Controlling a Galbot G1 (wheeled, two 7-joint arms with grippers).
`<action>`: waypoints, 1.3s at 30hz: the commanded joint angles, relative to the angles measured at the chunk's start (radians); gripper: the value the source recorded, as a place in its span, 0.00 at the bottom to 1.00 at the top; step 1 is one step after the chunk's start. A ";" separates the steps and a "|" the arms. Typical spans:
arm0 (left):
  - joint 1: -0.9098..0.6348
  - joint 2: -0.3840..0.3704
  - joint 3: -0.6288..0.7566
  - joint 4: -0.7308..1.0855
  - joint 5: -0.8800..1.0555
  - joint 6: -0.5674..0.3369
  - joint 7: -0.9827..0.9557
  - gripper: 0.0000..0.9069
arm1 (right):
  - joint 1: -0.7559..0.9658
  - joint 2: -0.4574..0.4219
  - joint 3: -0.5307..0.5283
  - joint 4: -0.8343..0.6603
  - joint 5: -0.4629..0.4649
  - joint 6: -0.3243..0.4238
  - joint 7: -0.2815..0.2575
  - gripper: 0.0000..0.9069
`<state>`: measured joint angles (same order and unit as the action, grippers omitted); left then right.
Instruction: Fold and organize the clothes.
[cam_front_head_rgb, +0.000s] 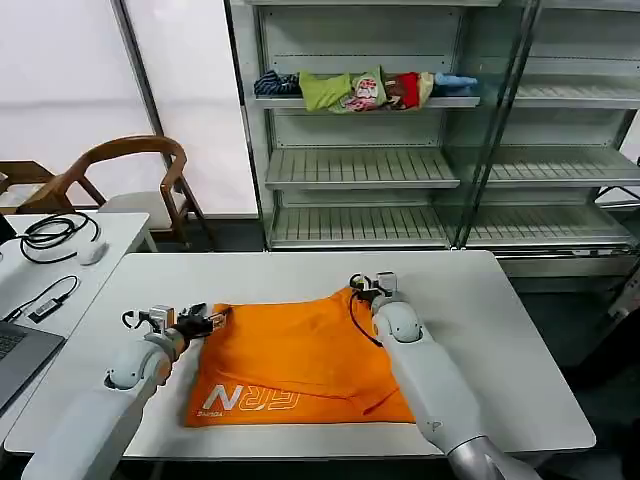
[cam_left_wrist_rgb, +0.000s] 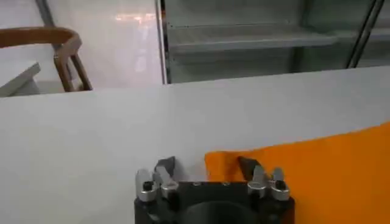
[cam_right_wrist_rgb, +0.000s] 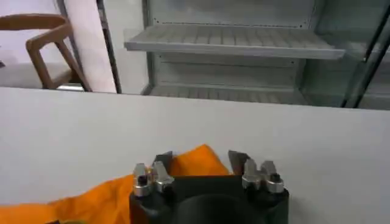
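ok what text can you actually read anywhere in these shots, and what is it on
Orange T-shirt, large white block lettering near the front hem, seen upright: looks like "NRN", not sure of the letters.
Same shirt, small white print beside the big letters: too small to read.
Garments on the shelf: a printed patch on the green piece, too blurred to read.
No other text.

White table (cam_front_head_rgb: 520, 330); wooden chair (cam_front_head_rgb: 135, 175); garment bundle (cam_front_head_rgb: 365, 90) on shelf rack (cam_front_head_rgb: 400, 165)
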<state>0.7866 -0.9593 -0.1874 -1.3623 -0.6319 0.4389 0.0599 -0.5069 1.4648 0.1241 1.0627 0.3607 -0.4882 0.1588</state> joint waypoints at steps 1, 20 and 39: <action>0.002 0.002 0.001 -0.001 -0.001 0.002 0.010 0.03 | 0.002 0.002 0.001 -0.009 0.003 -0.004 -0.005 0.00; 0.024 0.002 -0.009 -0.037 -0.012 -0.001 0.024 0.02 | -0.015 -0.019 -0.008 0.063 0.008 0.011 -0.023 0.00; 0.172 0.043 -0.106 -0.221 -0.053 -0.007 0.022 0.03 | -0.215 -0.188 -0.027 0.493 0.144 -0.038 0.014 0.00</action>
<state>0.8707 -0.9252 -0.2450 -1.4814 -0.6767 0.4326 0.0816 -0.6224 1.3496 0.0980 1.3448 0.4559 -0.5186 0.1653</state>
